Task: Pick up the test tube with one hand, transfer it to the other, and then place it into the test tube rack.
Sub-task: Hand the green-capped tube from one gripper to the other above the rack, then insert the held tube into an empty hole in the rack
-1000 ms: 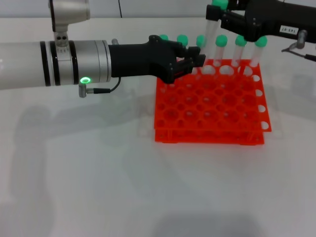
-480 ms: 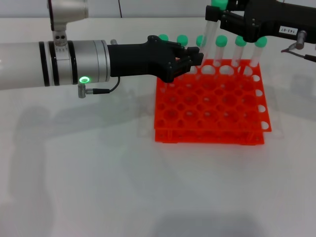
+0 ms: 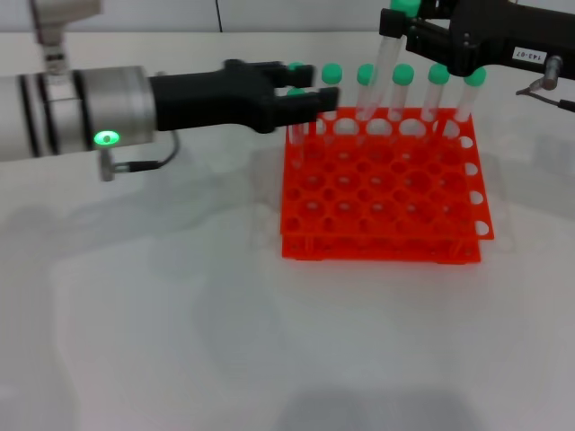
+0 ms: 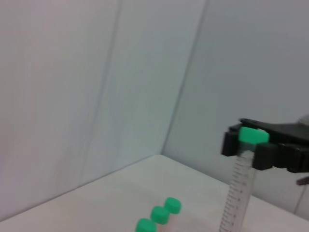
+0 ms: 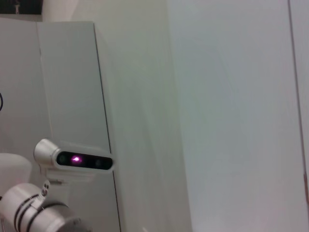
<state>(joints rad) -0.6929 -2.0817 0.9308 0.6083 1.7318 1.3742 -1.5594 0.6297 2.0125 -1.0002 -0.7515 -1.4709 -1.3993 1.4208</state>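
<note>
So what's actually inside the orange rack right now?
The test tube rack holds green-capped tubes in its far row and one at the left end of the next row; other nearer holes look empty. The left gripper covers part of the far row's left end. The right gripper holds the test tube above it.

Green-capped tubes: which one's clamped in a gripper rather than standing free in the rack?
The test tube held near its cap by the right gripper, leaning over the rack's far row; the others stand unheld.

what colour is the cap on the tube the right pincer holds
Green; the test tube cap shows best in the left wrist view.
</note>
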